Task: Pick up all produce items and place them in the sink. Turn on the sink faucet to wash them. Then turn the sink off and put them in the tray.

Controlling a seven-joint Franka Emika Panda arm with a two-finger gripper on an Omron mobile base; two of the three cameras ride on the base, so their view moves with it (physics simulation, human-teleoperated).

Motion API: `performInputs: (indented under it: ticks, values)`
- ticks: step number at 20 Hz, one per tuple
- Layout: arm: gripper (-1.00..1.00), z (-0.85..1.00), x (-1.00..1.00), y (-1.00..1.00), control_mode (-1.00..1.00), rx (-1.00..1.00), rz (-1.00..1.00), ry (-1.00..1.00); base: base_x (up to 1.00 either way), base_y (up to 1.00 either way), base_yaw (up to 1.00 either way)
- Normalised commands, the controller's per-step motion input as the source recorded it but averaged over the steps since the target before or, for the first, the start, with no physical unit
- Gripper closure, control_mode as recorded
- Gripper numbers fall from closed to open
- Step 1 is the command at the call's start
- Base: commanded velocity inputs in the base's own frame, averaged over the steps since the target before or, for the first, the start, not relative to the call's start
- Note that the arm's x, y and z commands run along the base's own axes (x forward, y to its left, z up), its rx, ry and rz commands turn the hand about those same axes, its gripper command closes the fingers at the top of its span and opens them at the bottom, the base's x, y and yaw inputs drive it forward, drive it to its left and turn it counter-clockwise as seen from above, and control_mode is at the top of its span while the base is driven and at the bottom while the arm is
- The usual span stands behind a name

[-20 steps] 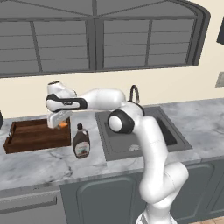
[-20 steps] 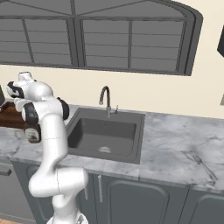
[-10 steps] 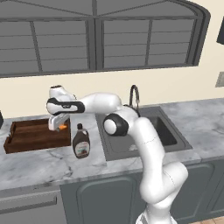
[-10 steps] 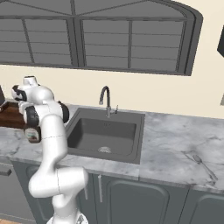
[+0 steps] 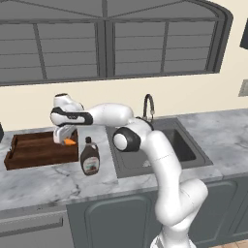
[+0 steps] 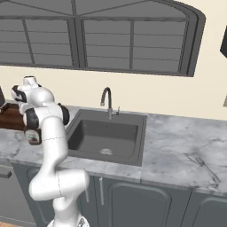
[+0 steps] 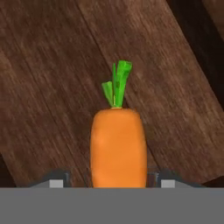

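The gripper (image 7: 109, 181), jaws spread with gaps either side, straddles the carrot (image 7: 118, 146), which points straight ahead over the tray (image 7: 48, 87).

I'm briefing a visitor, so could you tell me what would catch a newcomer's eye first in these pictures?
First the bright orange carrot with its green top, between the end effector tips above the brown tray. Next the white arm stretching left across the counter, past the syrup bottle beside the sink.

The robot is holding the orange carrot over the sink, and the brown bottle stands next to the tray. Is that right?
Not quite. The carrot is over the wooden tray, not the sink, as the left base view shows. The brown bottle does stand next to the tray.
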Motion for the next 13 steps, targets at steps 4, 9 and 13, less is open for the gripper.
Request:
performInputs:
  ticks: [4, 9, 13]
  values:
    - [-1.0, 0.59, -0.21, -0.09, -1.0, 0.01, -0.03, -0.08, 0.0, 0.0, 0.0]
    - [-1.0, 0.77, -0.39, -0.79, -1.0, 0.05, -0.08, -0.17, 0.0, 0.0, 0.0]
    - [-1.0, 0.2, -0.59, -1.0, -1.0, 0.1, -0.16, -0.13, 0.0, 0.0, 0.0]
